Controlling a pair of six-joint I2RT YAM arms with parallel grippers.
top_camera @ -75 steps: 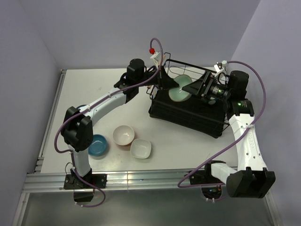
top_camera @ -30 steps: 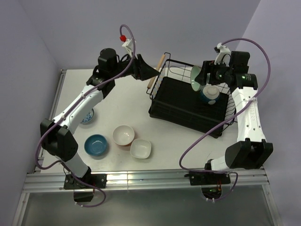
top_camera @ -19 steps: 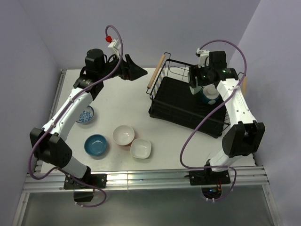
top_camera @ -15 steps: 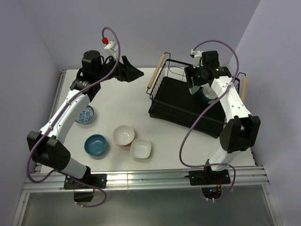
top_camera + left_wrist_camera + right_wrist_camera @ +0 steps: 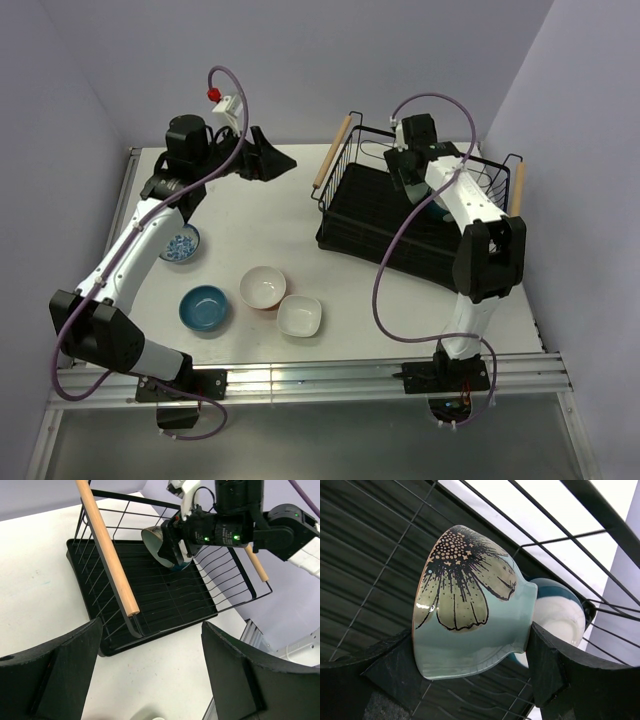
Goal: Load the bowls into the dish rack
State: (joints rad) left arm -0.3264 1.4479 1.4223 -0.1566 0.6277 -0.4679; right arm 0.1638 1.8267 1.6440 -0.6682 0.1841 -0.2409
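A white table (image 5: 250, 215) stands in a corner between pale lilac walls (image 5: 300, 50) at the left, the back and the right. Along its near edge runs a metal rail (image 5: 320, 375) that shines in the even light. Below the rail lies a grey surface (image 5: 350, 440).

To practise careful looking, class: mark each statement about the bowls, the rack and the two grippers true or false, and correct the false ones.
1. The right gripper holds the mint bowl over the rack. True.
2. The left gripper holds a bowl. False: it is open and empty.
3. The blue bowl stands on the table. True.
4. The square white bowl lies in the rack. False: it stands on the table.
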